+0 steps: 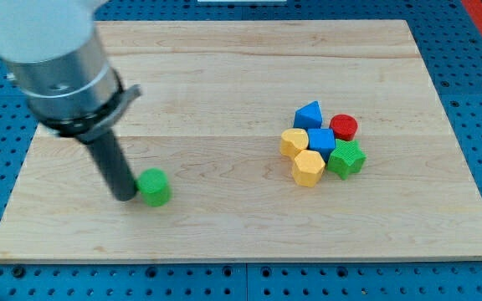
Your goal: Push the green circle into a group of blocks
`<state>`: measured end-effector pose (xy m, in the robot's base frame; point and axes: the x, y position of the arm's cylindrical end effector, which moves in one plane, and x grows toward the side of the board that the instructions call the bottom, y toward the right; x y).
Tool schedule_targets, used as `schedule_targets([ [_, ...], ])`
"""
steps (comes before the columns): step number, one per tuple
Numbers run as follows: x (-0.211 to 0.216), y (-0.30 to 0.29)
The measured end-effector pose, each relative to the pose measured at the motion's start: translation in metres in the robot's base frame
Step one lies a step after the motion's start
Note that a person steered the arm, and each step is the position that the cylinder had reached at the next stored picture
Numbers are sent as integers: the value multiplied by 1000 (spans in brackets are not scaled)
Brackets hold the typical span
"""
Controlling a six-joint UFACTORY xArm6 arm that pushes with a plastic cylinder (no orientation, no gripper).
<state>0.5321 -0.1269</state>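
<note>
The green circle [154, 187] lies on the wooden board [224, 92] at the view's lower left. My tip [125, 197] stands just to its left, touching or nearly touching its side. A group of blocks sits at the view's right: a blue triangle-like block [308, 114], a red circle [344, 127], a blue cube [320, 140], a yellow block [292, 143], a yellow hexagon [308, 167] and a green star [346, 159], all pressed together. The green circle is far to the left of this group.
The arm's grey and white body [53, 50] hangs over the board's upper left corner. A blue pegboard [475, 50] surrounds the board on all sides.
</note>
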Motion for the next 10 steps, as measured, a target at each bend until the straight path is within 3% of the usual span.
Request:
schedule_targets([
  [2,-8,106],
  [5,-14,203],
  [10,7,199],
])
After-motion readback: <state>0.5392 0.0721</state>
